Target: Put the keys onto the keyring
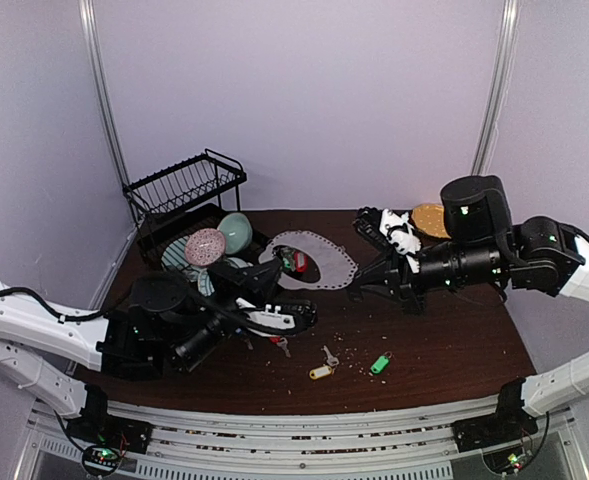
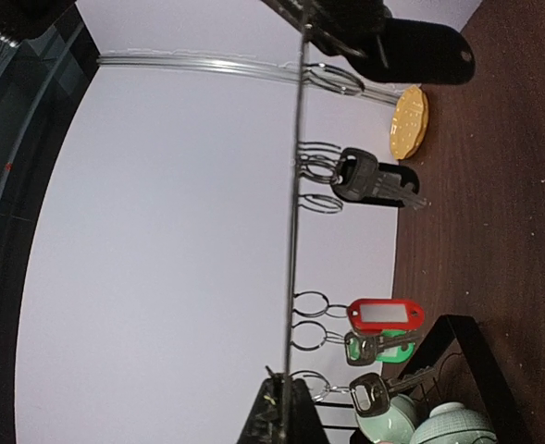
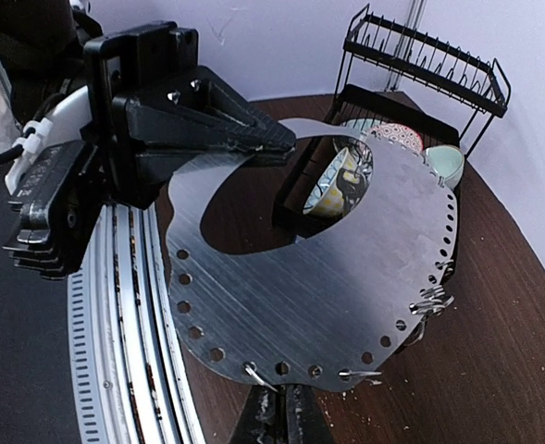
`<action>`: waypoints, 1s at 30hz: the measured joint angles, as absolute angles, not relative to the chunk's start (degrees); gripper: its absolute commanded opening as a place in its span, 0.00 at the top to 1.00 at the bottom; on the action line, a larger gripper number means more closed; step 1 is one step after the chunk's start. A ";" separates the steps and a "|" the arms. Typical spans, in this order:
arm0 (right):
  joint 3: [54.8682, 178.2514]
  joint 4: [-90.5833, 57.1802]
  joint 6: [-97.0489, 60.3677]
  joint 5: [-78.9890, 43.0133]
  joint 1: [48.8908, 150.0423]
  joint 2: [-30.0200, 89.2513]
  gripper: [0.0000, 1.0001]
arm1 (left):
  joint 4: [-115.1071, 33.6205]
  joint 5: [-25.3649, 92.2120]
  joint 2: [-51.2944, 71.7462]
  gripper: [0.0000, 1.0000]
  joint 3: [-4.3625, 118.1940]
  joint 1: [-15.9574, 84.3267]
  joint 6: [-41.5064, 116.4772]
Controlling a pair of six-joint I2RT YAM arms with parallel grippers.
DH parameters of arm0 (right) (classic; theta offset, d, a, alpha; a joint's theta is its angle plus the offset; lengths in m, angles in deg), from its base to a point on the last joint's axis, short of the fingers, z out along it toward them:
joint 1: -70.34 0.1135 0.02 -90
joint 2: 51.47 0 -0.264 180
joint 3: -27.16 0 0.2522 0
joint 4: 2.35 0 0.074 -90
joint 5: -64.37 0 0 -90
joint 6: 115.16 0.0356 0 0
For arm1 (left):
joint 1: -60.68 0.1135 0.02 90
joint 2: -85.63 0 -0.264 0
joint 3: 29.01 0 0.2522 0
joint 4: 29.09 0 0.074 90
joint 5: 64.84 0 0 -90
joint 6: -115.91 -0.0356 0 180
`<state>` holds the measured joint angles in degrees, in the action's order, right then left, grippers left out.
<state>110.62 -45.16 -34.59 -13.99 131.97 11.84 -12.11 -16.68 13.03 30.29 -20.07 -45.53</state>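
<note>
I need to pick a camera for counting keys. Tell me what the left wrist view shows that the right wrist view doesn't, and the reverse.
Left wrist only: the keys hanging from split rings, with a red tag, a green tag and a black-headed key, plus the yellow-orange plate. Right wrist only: the keyring face-on, with its wide hole and row of rim holes, and a patterned bowl seen through that hole. Both: the keyring, edge-on in the left wrist view, the split rings and a pale green bowl.

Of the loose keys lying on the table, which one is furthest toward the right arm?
The green-tagged key; the yellow-tagged key lies left of it.
</note>
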 measured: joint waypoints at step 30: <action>103.51 -39.33 -37.01 -15.15 134.52 1.35 0.68 | -12.87 -14.13 14.87 1.00 30.26 -20.44 -37.60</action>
<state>103.51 -39.33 -37.01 -15.15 134.52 1.35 -12.87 -14.13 14.87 30.26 -20.44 -37.60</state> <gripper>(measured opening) 0.351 0.006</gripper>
